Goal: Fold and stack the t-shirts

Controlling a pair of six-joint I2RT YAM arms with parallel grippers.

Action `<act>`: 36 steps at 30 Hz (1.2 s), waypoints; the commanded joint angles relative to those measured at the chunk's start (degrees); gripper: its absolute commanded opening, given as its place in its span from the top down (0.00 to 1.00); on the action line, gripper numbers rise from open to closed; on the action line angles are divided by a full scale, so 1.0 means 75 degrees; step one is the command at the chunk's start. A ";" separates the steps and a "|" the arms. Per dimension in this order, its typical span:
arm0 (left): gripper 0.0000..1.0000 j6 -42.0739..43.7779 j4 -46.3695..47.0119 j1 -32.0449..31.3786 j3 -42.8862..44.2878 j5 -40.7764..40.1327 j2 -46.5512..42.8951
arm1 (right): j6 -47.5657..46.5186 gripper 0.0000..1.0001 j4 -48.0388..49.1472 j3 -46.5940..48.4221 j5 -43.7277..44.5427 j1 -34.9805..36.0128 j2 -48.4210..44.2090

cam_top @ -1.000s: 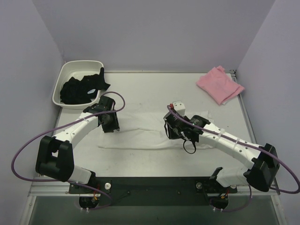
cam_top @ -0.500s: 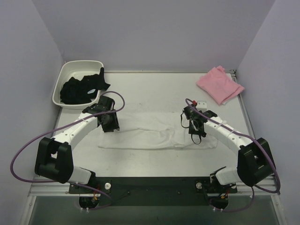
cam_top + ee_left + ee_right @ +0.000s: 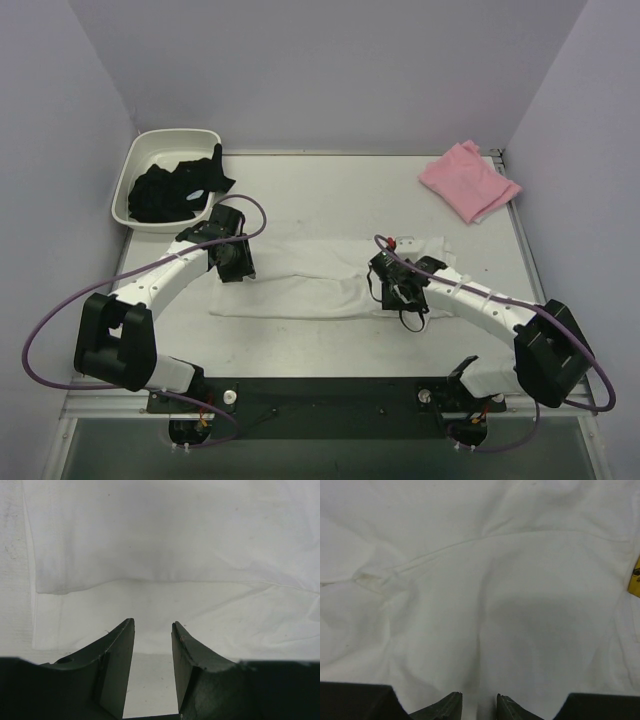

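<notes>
Overhead view first: pink t-shirt (image 3: 468,180) lies folded at the far right corner of the table (image 3: 330,190), so that one looks finished. White t-shirt (image 3: 300,280) is stretched across the middle as a long, narrow band, seemingly folded lengthwise but not yet brought end to end. Left gripper (image 3: 233,265) sits over its left end, right gripper (image 3: 402,295) over its right part. White tub (image 3: 135,160) at far left holds dark clothing (image 3: 170,190), untouched. Left wrist view: fingers part spread above the shirt's hem, layered edges visible, nothing caught between them. Right wrist view: fingertips close together and low on rumpled white cloth, yellow tag (image 3: 635,577) at the right edge; cloth fills the narrow gap, but I cannot tell whether it is pinched or only beneath them. My reading: roughly midway, with the cross fold and the stacking onto the pink one left.
</notes>
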 commanded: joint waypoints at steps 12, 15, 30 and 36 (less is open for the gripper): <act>0.54 0.0046 0.0303 0.0000 -0.0045 0.0095 -0.0307 | 0.0845 0.66 -0.0929 0.0453 0.0600 0.0908 -0.0612; 0.54 0.0034 0.0302 -0.0012 -0.0045 0.0095 -0.0319 | 0.0692 0.66 -0.1023 0.0886 0.0543 0.0919 -0.0297; 0.54 0.0069 0.0267 -0.0012 -0.0033 0.0095 -0.0366 | 0.0774 0.66 -0.0695 0.1240 0.0320 0.1564 0.1039; 0.54 0.0058 0.0279 -0.0012 -0.0045 0.0095 -0.0354 | 0.0821 0.66 -0.0484 0.1239 0.0249 0.1681 0.1380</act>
